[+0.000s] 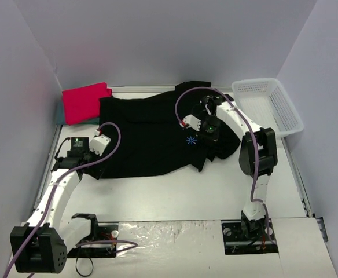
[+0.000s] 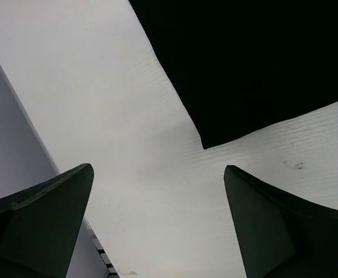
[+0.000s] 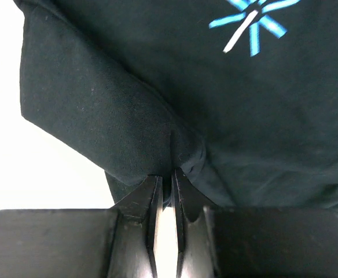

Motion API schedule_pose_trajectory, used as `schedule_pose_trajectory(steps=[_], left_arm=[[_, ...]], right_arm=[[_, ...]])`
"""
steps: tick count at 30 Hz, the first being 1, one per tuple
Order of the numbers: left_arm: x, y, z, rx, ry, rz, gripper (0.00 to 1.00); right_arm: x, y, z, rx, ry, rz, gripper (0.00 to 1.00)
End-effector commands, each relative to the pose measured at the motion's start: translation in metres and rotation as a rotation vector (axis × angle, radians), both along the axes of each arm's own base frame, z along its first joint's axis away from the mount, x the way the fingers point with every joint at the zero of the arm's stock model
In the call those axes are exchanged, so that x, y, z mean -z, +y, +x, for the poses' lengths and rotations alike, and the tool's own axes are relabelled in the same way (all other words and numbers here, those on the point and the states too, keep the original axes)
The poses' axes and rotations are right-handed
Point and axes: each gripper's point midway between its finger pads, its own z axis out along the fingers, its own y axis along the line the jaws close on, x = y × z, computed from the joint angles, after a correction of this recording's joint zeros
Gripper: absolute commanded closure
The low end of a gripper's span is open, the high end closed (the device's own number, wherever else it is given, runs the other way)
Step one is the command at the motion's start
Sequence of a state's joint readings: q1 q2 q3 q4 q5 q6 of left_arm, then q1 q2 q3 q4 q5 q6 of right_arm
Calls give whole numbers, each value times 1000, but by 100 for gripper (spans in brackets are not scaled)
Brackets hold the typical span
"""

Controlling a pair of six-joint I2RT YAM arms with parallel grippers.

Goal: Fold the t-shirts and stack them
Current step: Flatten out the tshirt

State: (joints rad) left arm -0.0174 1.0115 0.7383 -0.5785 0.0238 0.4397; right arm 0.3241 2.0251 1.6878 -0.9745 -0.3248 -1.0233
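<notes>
Since no corner is taken yet, L gripper [image 2: 157, 174] is kept wide open, empty, over table [image 2: 99, 104] beside black t-shirt [image 1: 151, 139]. Farther out, its right-side fold is pinched in closed R gripper [image 3: 168, 174], prob. for fold-over. Red-pink t-shirt [image 1: 85, 101] is parked folded, far-left.

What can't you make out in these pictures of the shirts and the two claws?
Top view: the teal cloth is only a sliver beside the red-pink shirt; its shape is hidden.
Top view: the right arm covers part of the black t-shirt.
Left wrist view: frame edges cut the black t-shirt to one corner.
Right wrist view: the top edge cuts off the blue print beyond the right claw.
</notes>
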Motion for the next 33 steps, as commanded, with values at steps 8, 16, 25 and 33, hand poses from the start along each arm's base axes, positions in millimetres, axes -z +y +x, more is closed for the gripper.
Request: schedule_pose_trajectory(steps=[8, 16, 25, 33], left_arm=[[1, -2, 2, -1, 15, -22, 4], [13, -2, 2, -1, 43, -19, 4], [7, -4, 5, 8, 17, -31, 4], [4, -6, 7, 22, -6, -38, 5]], right_arm=[[29, -3, 35, 56, 81, 6, 100], [44, -3, 71, 164, 7, 23, 62], [-15, 3, 65, 207, -155, 105, 53], [-70, 4, 44, 246, -292, 169, 49]])
